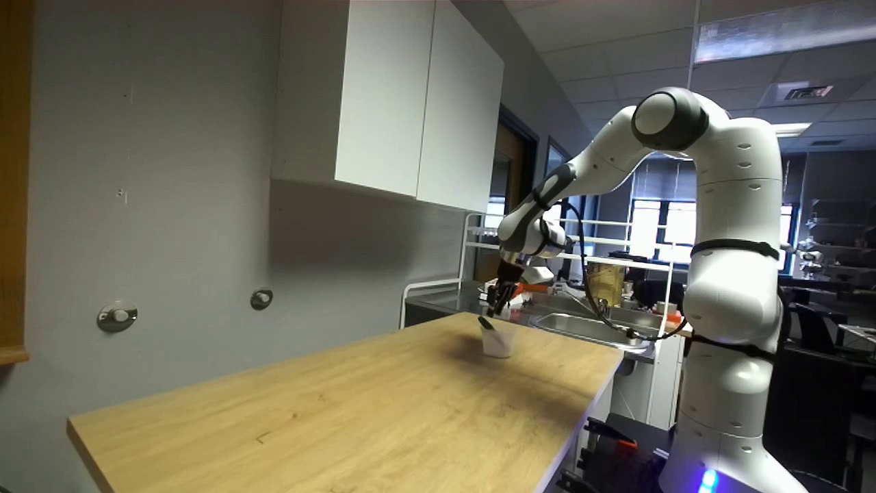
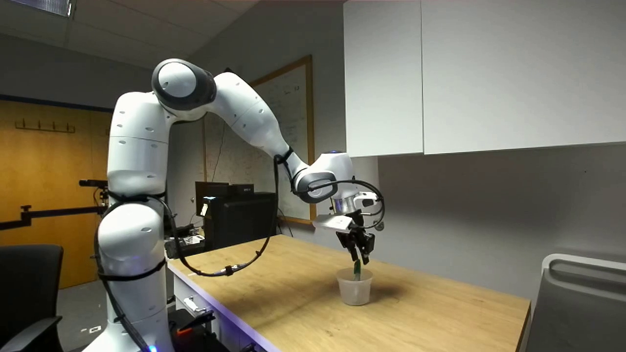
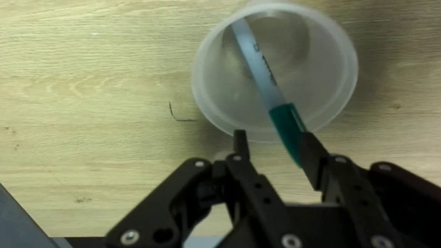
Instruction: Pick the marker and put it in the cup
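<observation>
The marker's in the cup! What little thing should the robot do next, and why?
Probably lift the pincer gently straight up: its fingers stand apart, and the marker already leans in the cup. Go slowly, since one finger covers part of the green cap in the wrist view; whether they touch is unclear.

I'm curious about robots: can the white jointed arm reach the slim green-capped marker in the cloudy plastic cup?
Probably yes: its open black gripper hangs just above the cup, and the marker pokes up out of it.
</observation>
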### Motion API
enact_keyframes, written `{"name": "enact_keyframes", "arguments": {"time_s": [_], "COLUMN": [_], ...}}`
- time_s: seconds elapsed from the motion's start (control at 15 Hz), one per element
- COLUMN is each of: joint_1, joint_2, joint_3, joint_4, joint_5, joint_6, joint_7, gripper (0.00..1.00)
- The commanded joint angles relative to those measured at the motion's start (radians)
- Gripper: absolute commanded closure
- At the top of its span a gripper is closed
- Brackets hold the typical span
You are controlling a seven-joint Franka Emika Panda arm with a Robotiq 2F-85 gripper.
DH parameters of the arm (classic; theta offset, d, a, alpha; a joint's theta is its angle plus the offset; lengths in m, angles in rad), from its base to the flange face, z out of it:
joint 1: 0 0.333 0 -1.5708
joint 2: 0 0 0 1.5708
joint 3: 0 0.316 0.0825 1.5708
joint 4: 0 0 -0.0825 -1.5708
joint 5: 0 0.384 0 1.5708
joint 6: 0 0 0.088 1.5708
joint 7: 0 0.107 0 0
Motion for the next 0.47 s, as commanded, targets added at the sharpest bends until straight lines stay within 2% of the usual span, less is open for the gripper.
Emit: {"name": "enact_keyframes", "arguments": {"time_s": [0.0,0.2,0.4], "joint_1": [-0.014,-0.012,-0.009], "joint_2": [0.001,-0.009,-0.021], "joint_3": [0.013,0.015,0.015], "joint_4": [0.000,-0.006,-0.012], "joint_5": [0.016,0.007,-0.009], "joint_6": [0.004,0.001,-0.009], "joint_7": [-0.039,-0.042,-0.039], "gripper": [0.25,0.02,0.00]}}
